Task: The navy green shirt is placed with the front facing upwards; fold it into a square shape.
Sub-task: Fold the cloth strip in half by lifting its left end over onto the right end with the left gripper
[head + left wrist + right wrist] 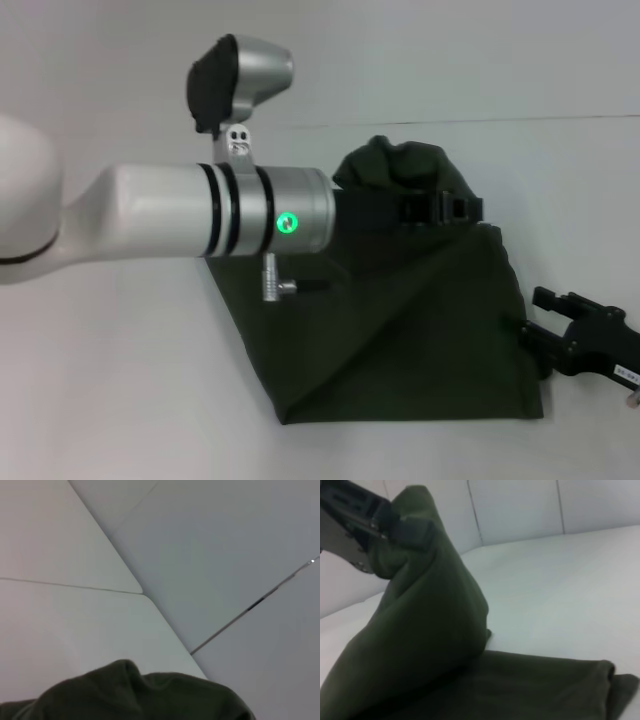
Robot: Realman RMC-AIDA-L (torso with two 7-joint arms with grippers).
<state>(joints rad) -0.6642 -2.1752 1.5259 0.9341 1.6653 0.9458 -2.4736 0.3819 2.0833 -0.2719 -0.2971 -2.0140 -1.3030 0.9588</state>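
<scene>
On the white table (120, 400) lies one navy green shirt (420, 340), the only garment in sight, and two grippers attend it. Its cloth is a dark olive cotton, matte and soft, with no print showing on the faces turned toward the cameras. Most of it rests flat in a folded slab with a straight near edge and a squared right corner, while a diagonal crease runs up from the near left corner toward the far right. At the far side, one part is lifted off the table into a rounded, bunched hump.

One left gripper (440, 208) reaches across from the robot's left on a thick arm of glossy white shell and brushed metal rings, with a small green light glowing on the wrist. Its black fingers are clenched on the raised fold of the shirt; the right wrist view shows dark pads pinching the peak of the cloth (415, 530), from which the fabric hangs in a smooth, tent-like slope down to the flat layers. The left wrist view shows only a rounded crest of the shirt (135, 695) against pale panels with thin seams.

One right gripper (570, 330), black and angular, sits low at the shirt's right edge, near the table surface. Its fingers seem to be spread apart with one tip at the hem, though whether they touch the cloth I cannot tell from this angle.
</scene>
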